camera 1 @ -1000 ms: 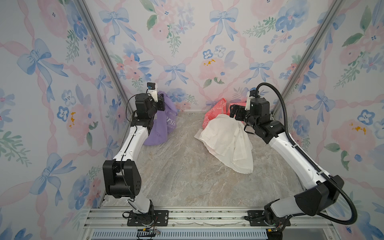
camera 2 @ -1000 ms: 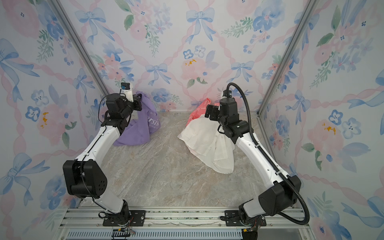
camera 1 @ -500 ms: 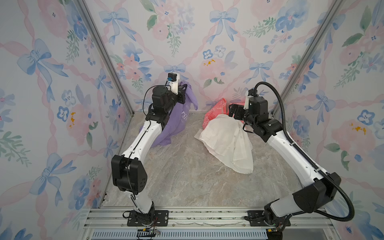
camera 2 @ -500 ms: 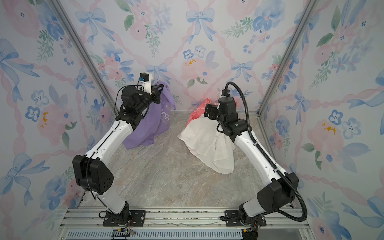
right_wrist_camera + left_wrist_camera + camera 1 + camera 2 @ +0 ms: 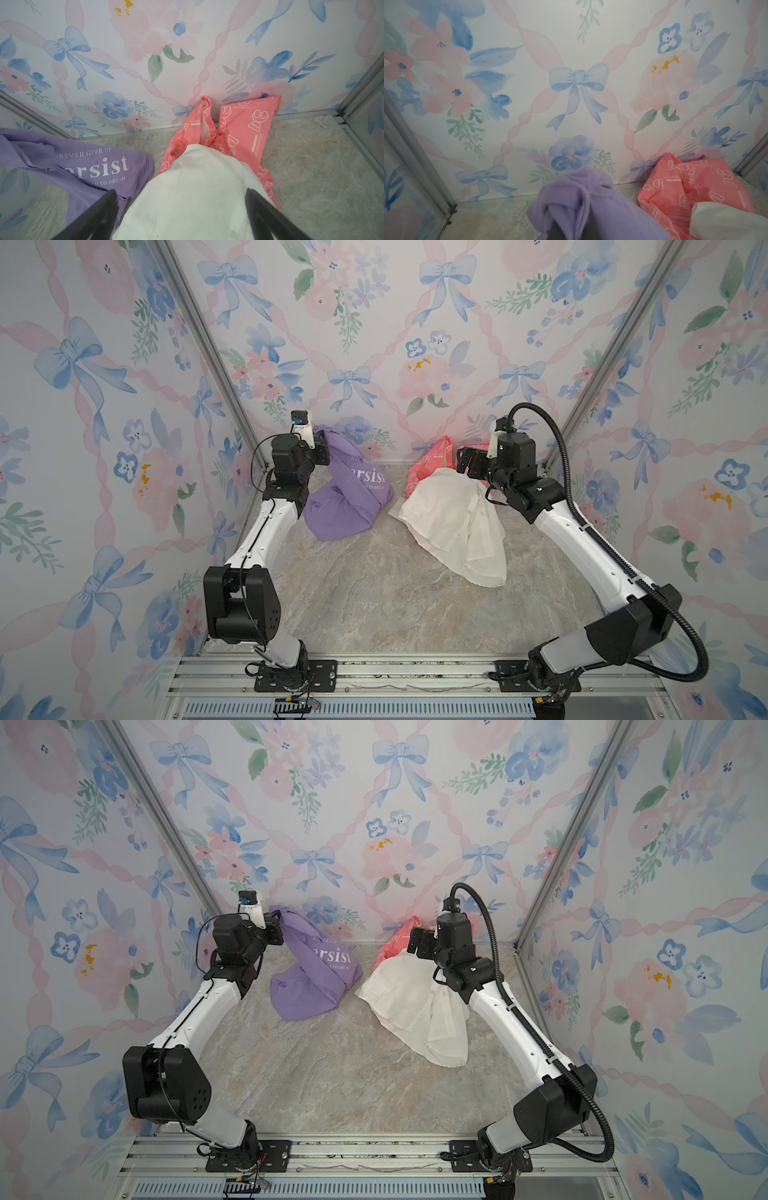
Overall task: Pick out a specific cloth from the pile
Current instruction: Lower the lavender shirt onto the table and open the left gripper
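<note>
The marble worktop [image 5: 374,605] carries the pile [image 5: 453,522]: an off-white cloth [image 5: 457,506] over a pink cloth [image 5: 430,458] by the back wall. Just beside it, the purple cloth [image 5: 349,506] hangs bunched from the left hand [image 5: 322,446], which is clamped on it, its lower folds resting on the worktop. The right hand [image 5: 467,461] is spread wide above the off-white cloth.

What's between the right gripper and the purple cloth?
The coral-pink cloth and off-white cloth's upper edge, then bare table before the purple cloth, in both top views.
</note>
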Motion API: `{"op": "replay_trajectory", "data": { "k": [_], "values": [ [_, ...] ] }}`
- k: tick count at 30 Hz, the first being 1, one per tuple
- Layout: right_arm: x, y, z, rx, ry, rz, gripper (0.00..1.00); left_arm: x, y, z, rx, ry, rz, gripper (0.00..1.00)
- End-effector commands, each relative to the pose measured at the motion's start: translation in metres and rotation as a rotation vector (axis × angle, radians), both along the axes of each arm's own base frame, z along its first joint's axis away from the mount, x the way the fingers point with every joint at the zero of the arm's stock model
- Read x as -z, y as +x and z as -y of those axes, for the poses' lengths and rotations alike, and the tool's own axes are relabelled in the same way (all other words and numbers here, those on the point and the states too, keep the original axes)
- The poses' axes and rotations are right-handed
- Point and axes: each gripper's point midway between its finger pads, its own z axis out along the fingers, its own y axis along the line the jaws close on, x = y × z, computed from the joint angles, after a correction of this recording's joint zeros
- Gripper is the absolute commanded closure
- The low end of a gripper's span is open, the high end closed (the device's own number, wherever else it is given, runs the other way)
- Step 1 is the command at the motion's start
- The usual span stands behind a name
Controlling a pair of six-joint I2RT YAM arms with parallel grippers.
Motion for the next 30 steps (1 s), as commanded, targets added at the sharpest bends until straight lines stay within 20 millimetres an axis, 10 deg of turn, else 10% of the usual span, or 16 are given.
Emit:
{"op": "replay_trajectory", "data": {
  "k": [1,17,25,30],
  "values": [
    [-0.003,0.002,-0.004,-0.018,-0.004,0.000,0.03,-0.017,-0.020,-0.030,-0.112,-0.037,0.076,1.00],
    [0.002,0.007,-0.011,-0.048,0.005,-0.022,0.03,0.076,-0.065,-0.101,-0.355,-0.057,-0.125,1.00],
    [0.001,0.003,-0.008,-0.043,0.004,-0.018,0.03,0.087,-0.082,-0.126,-0.459,-0.096,-0.148,0.31],
    [0.001,-0.001,-0.004,-0.031,0.001,-0.012,0.03,0.077,-0.093,-0.137,-0.516,-0.103,-0.116,0.11]
  ]
}}
